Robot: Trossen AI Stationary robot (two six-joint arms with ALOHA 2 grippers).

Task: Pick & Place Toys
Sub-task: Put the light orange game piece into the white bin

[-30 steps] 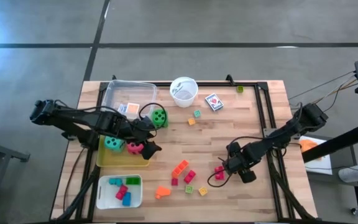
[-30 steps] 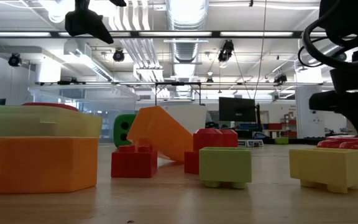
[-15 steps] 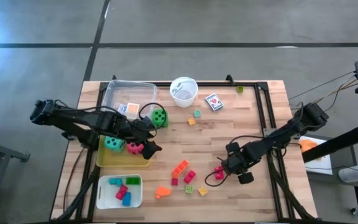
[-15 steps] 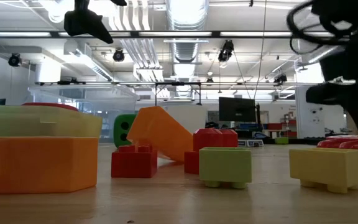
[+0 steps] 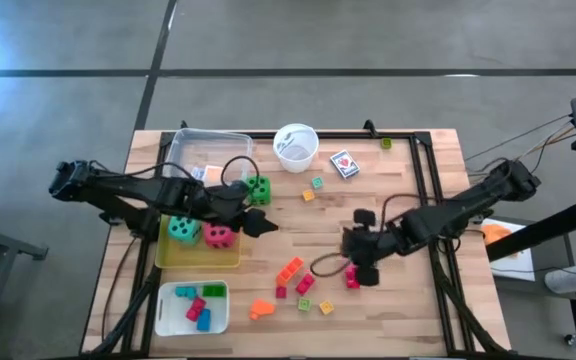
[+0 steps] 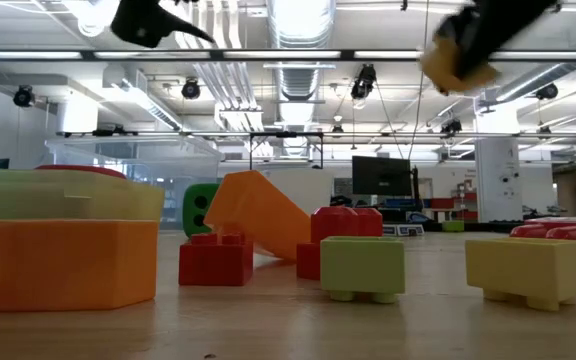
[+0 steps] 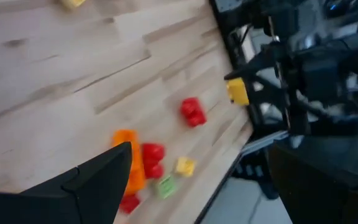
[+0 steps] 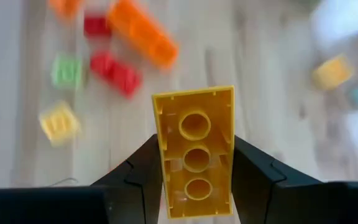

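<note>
A yellow block (image 8: 196,152) with three round hollows on its underside is seen between dark fingers (image 8: 138,171). On the pale wooden table (image 5: 408,190), orange (image 5: 289,268), red (image 5: 305,284), green (image 5: 307,304) and yellow (image 5: 327,307) blocks are scattered. A green die (image 5: 258,189) with dark dots lies by the clear tray (image 5: 183,150). A teal die (image 5: 181,229) and a red die (image 5: 217,236) are seen on the yellow tray (image 5: 198,260). Teal, red and green blocks are held in the white tray (image 5: 168,322). The cup (image 5: 295,147) is white.
</note>
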